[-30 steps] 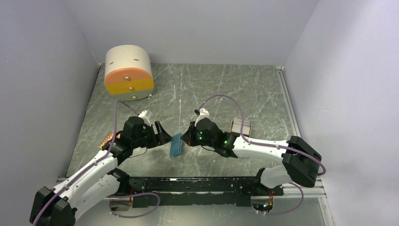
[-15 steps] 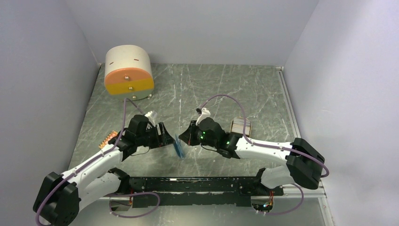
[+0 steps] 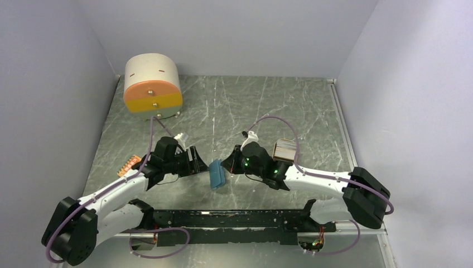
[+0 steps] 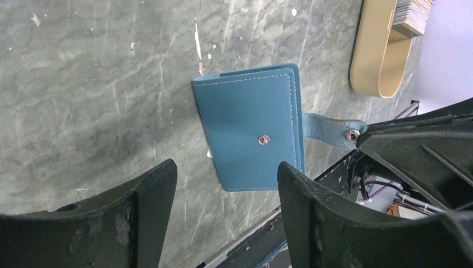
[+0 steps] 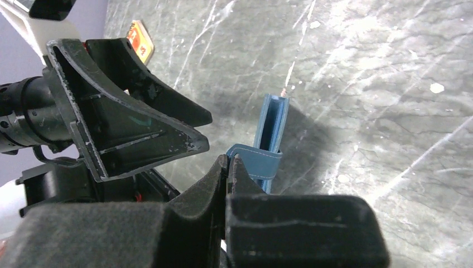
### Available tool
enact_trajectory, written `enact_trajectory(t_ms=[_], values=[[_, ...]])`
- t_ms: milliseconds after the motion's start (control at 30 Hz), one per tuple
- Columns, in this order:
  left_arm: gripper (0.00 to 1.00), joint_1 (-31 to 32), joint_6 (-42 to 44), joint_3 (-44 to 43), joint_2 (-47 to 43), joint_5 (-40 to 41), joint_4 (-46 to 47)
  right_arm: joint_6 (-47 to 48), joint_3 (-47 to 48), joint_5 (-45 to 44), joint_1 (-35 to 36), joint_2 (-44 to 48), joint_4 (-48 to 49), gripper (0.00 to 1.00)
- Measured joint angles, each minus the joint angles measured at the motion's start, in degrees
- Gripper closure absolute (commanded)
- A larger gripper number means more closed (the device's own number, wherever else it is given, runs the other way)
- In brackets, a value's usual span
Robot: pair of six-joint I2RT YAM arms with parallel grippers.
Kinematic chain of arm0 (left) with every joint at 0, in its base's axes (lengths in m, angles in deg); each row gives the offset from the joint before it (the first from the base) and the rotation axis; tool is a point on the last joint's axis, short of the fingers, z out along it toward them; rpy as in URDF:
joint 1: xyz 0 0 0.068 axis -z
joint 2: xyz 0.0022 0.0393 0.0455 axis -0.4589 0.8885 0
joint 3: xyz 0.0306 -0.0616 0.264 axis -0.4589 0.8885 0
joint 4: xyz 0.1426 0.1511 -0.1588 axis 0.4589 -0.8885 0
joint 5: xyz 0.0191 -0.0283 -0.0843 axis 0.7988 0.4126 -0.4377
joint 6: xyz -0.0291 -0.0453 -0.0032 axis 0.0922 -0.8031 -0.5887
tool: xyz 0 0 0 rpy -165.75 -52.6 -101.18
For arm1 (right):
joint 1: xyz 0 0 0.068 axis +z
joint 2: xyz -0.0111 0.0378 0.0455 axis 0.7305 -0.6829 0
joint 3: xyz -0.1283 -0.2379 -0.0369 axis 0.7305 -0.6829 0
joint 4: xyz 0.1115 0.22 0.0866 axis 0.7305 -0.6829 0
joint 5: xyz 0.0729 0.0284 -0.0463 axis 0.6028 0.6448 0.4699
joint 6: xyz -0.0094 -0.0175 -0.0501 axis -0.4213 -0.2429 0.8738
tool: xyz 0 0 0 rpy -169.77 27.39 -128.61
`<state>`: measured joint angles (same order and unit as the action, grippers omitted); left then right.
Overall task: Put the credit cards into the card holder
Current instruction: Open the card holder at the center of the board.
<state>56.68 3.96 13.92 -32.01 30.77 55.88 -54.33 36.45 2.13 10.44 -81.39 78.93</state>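
Since half a second ago the card holder (image 3: pixel 217 175) has turned from nearly edge-on to showing its broad blue face to the overhead camera, and my left arm has reached in closer to it. At far left, one orange credit card (image 3: pixel 129 165) lies flat on the worktop (image 3: pixel 268 106), right beside my left arm. Next comes my left tool (image 3: pixel 197 161), its jaws wide and empty, just beside the holder and facing its flat side. The holder is folded shut and stands on edge between the two arms, its snap tab (image 4: pixel 329 127) undone and stretched out. My right tool (image 5: pixel 230 163) is pinched closed on that tab. Further right, a tan tray (image 4: pixel 385 72) holds a stack of cards (image 4: pixel 413 11). I judge the task barely begun: no card is in the holder, which must first be opened. I cannot tell whether the holder's lower edge touches the worktop. Its inside is hidden, and a small pale bit at its edge is too small to name.
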Motion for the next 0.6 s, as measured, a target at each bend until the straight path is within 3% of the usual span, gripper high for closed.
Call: enact_trajectory(t_ms=[300,500,600], values=[[0.25,0.0,0.5,0.4,-0.3,-5.5,6.1,-0.2,-0.7,1.0,-0.7,1.6,-0.1,1.00],[0.33,0.0,-0.3,0.9,1.0,-7.8,10.1,-0.7,-0.7,3.5,-0.7,1.0,1.3,1.00],[0.30,0.0,-0.3,1.7,3.2,-8.7,10.6,-1.1,-0.7,4.2,-0.7,0.8,2.1,1.00]])
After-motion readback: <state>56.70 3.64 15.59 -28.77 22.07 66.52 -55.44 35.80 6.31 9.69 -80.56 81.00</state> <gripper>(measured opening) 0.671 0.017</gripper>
